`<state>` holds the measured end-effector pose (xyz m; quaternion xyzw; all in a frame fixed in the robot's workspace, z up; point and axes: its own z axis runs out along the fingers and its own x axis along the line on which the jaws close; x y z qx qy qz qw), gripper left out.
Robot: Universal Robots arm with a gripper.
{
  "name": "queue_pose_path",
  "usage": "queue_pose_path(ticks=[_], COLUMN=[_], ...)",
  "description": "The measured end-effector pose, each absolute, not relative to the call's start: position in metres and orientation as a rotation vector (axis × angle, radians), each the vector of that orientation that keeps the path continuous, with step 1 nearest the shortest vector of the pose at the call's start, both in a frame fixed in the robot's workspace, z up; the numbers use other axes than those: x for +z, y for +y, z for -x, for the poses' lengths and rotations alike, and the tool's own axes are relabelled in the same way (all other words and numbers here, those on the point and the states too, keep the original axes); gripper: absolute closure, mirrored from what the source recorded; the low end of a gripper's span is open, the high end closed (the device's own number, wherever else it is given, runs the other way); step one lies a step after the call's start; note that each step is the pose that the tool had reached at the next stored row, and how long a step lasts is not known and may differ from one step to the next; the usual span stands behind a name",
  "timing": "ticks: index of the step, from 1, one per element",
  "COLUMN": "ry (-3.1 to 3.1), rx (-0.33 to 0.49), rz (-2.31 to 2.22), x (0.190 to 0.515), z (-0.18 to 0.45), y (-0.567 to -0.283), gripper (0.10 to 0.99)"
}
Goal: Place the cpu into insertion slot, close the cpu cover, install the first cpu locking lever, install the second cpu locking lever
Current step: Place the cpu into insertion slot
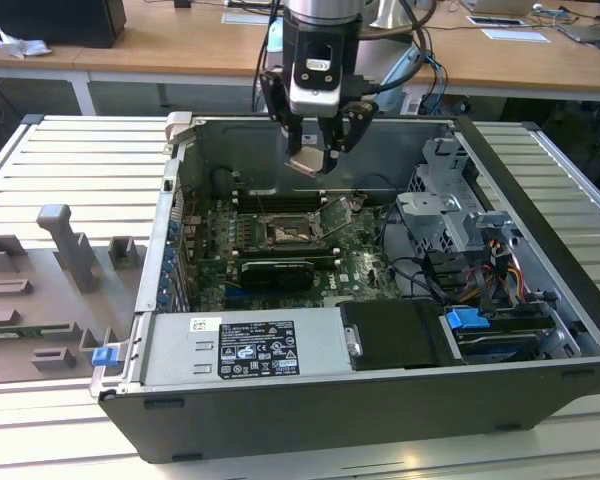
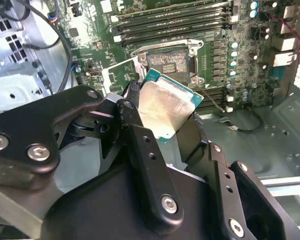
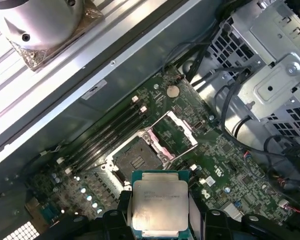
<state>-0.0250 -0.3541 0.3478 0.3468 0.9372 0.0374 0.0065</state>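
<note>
1. In the exterior view, bright, even light from above washes out the ribbed table (image 1: 40, 160). The inside of the computer case (image 1: 380, 420) sits in soft shadow.
2. In the second wrist view, glare sheens the cpu (image 2: 165, 102).
3. In the first wrist view, a silver cylinder (image 3: 45, 25) blooms near-white.

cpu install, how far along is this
Done: the cpu is off its rest and clamped between the fingers. In hand: it hangs over the motherboard, short of the insertion slot, which sits empty. Left: the cpu is not seated, the cpu cover stands open beside the slot, and with the cover up neither locking lever step can be done yet.
</note>
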Motion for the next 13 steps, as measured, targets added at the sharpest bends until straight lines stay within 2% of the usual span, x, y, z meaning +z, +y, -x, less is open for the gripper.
queue_pose_path(ticks=[13], ry=[2.824], rx=[0.113], rz=[-1.332], x=[0.322], z=[0.025], y=[-0.354], gripper=[0.549])
